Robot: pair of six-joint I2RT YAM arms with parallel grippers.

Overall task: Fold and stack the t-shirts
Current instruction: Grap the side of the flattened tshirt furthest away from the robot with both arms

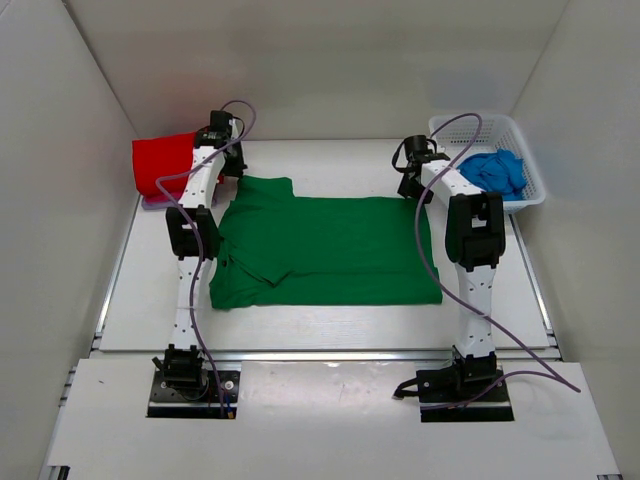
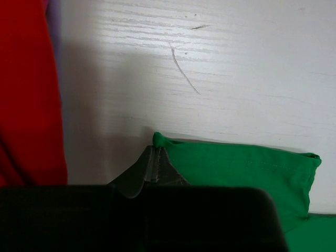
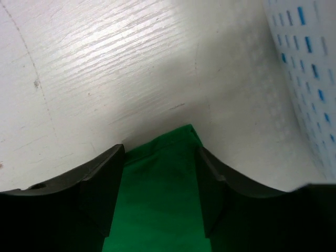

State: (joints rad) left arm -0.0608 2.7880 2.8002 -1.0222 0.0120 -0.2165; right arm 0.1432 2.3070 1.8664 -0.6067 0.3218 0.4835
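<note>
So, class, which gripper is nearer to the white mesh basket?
Right. The right gripper sits at the green t-shirt's far right corner, just beside the basket. The left gripper is across the table at the shirt's sleeve, next to the red t-shirt.

Red t-shirt (image 1: 160, 162) hides most of pink t-shirt (image 1: 152, 203); left arm (image 1: 190, 232) overlaps green t-shirt (image 1: 330, 250).

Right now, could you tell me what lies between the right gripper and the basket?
Only bare table, as the right wrist view shows, separates the right gripper, open astride the green t-shirt's corner, from the basket.
</note>
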